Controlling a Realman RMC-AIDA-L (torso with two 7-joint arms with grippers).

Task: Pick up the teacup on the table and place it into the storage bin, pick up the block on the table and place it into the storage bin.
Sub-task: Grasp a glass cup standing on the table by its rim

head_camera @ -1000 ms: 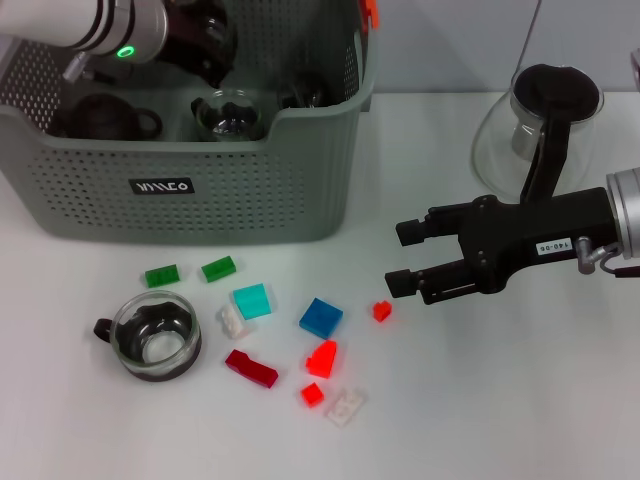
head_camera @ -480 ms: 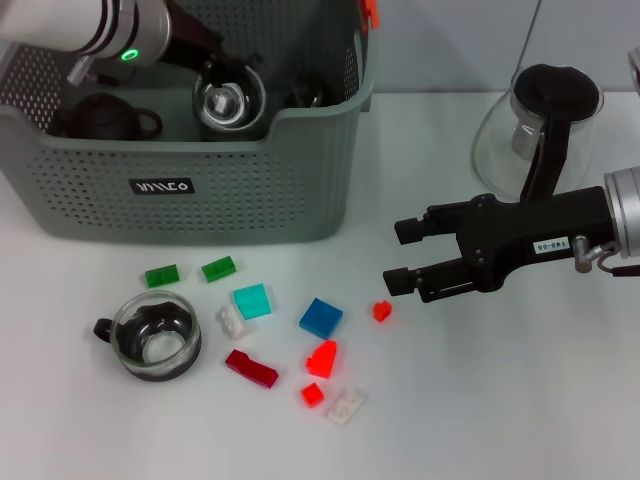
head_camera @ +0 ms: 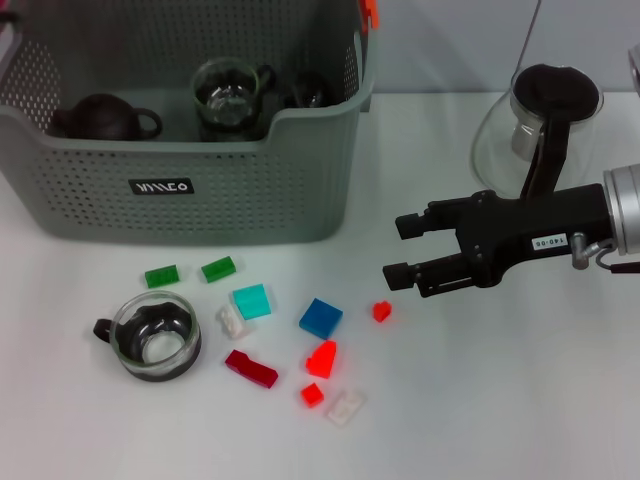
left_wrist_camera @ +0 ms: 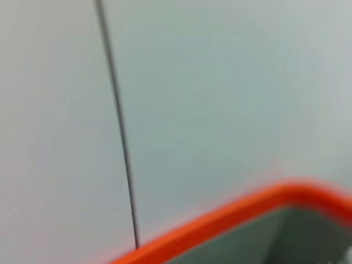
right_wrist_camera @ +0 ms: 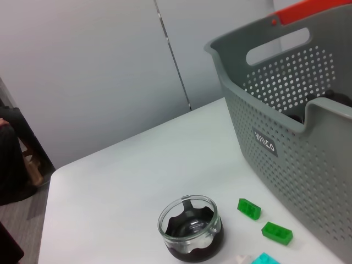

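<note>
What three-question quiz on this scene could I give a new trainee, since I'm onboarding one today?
1. True or false: a glass teacup already stands inside the storage bin.
2. Which block lies nearest the right pincer? A) the blue block B) the small red block C) a green block
3. Fill in: the teacup on the table sits in front of the bin, near its ____ end, in the head view.

Key:
1. True; it stands beside a dark teapot.
2. B, the small red block, just below the open pincer; the blue block lies farther left.
3. Left.
</note>
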